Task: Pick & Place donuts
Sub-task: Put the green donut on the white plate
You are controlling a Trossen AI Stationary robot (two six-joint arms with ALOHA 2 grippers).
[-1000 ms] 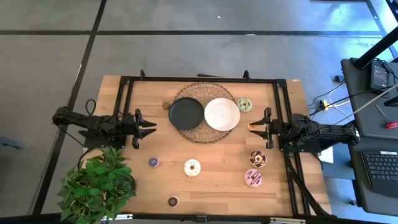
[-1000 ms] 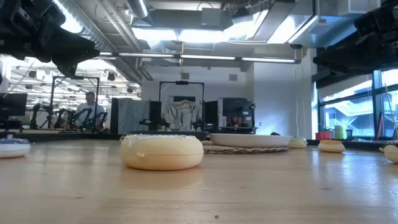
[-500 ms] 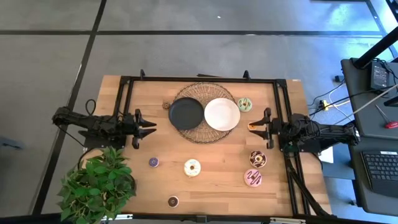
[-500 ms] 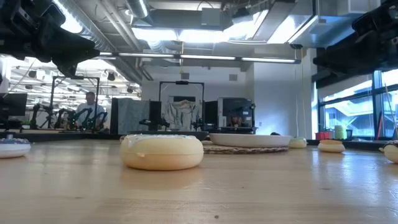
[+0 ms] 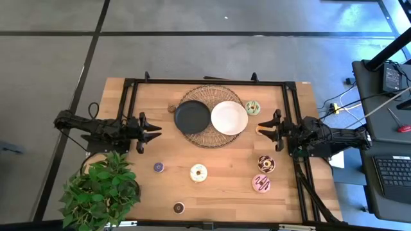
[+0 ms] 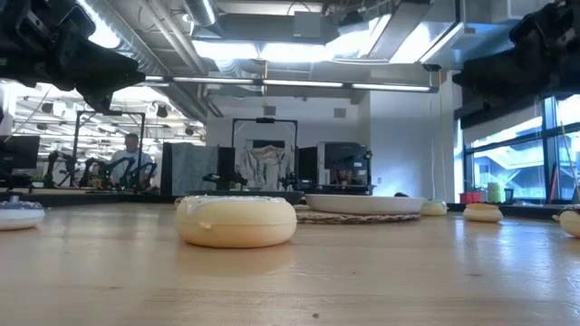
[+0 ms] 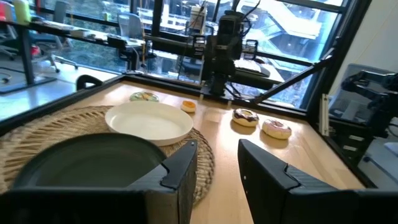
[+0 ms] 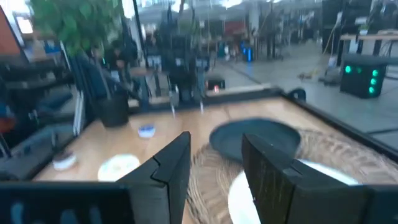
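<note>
— Though the low view sits at worktop height, what can you make out from it?

— Mostly the cream donut (image 6: 236,222), a smooth, rounded ring seen edge-on, so its hole is hidden. Past it the white plate (image 6: 365,203) shows only as a shallow rim on the woven mat (image 6: 358,217); the arms are dark shapes cut off at the top.

— And from above?

— The round wicker mat (image 5: 210,115) carries the matte black plate (image 5: 192,117) and the glossy white plate (image 5: 229,118), side by side. The green donut (image 5: 253,108) lies just beside the mat, on the right arm's side. The small orange donut (image 5: 261,130) is partly covered by the right gripper (image 5: 272,122), whose jaws stand apart. The chocolate-sprinkled donut (image 5: 266,163) and pink-striped donut (image 5: 261,183) lie well apart from the mat toward the front edge, the cream one (image 5: 198,172) in front of the mat.

— The minis?

— The purple donut (image 5: 158,167) and brown donut (image 5: 178,207) are too small to read any texture. A tiny brownish thing beside the mat's black-plate side I cannot identify.

— The left arm?

— The left gripper (image 5: 151,131) waits on the black-plate side of the mat, jaws apart, above the wooden plank worktop (image 5: 225,199). A leafy potted plant (image 5: 99,189) covers that corner.
</note>
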